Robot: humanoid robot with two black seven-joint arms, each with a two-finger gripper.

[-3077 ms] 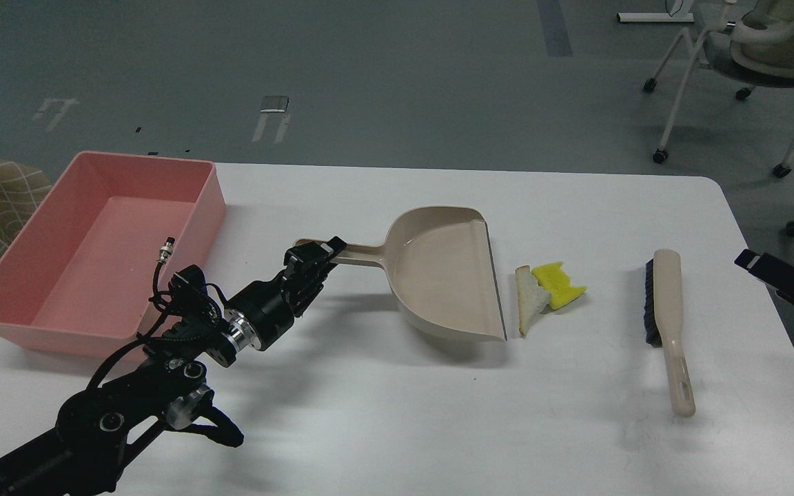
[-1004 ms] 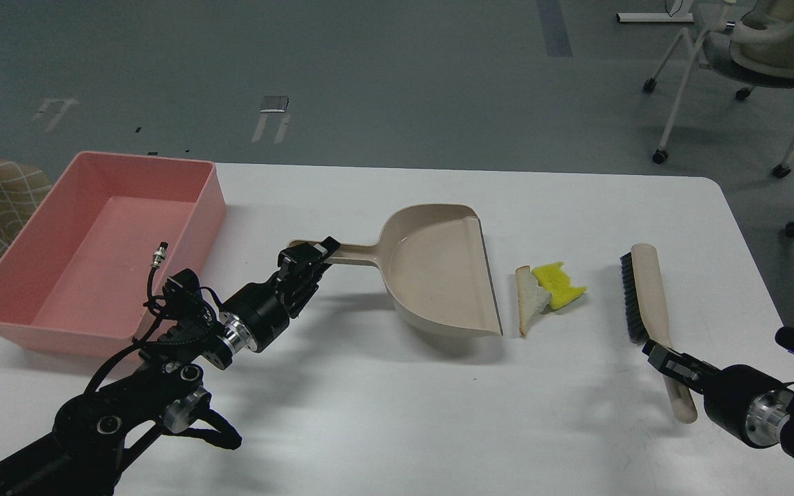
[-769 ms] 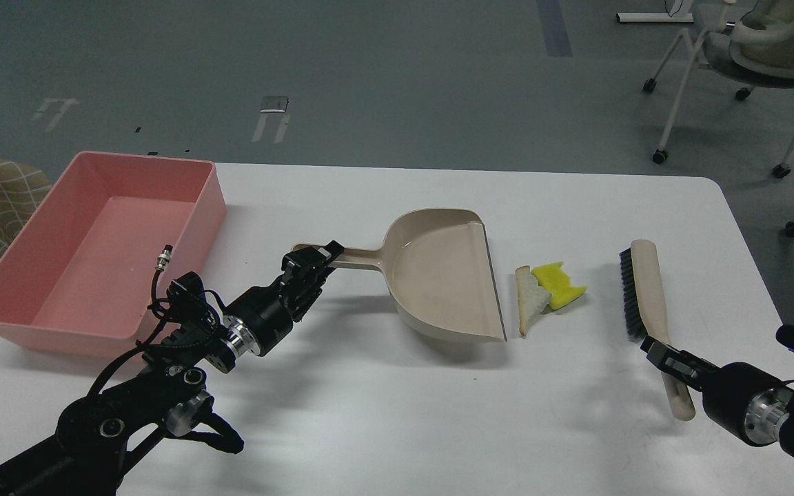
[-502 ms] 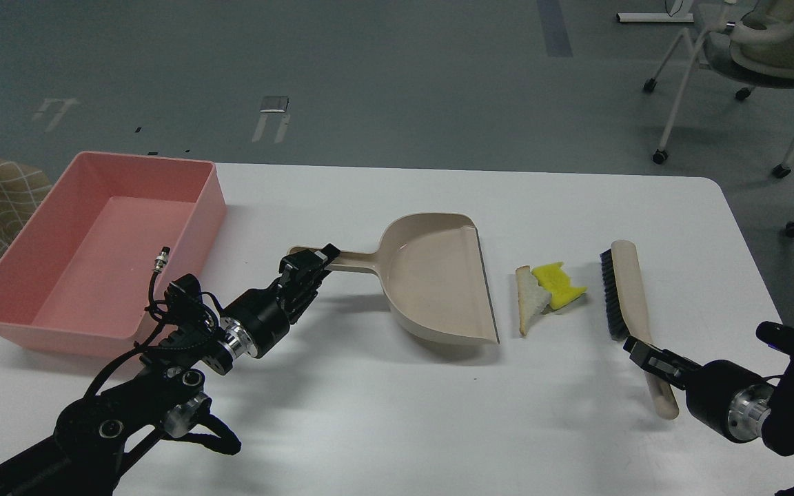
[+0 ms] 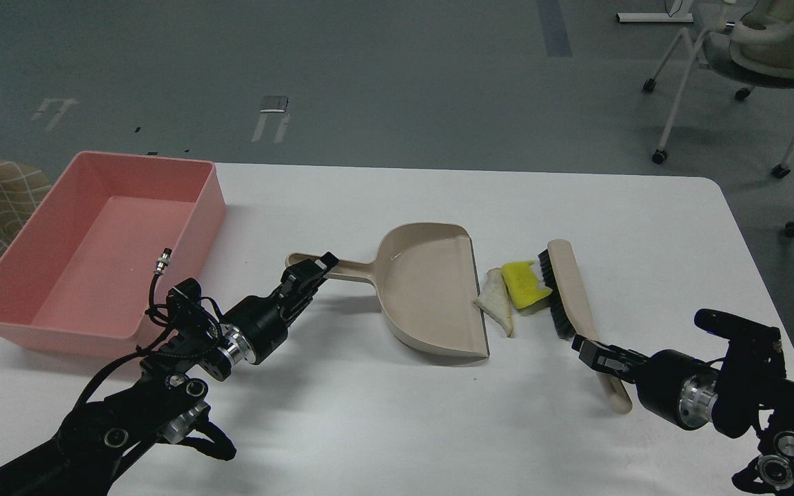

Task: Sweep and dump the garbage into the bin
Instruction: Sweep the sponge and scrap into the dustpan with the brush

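Garbage [image 5: 511, 295] lies on the white bench [image 5: 383, 413], between dustpan [image 5: 431, 289] and brush [image 5: 569, 296]. Left end effector [image 5: 307, 270] pinches the dustpan handle, right end effector [image 5: 593, 351] pinches the brush handle. Pink bin [image 5: 183, 227] stands far left; grey floor and a wheeled chair [image 5: 748, 62] lie behind.

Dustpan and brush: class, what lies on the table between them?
In the head view, the two scraps lie between the dustpan and the brush: the bread slice at the pan's lip, the yellow sponge against the bristles.
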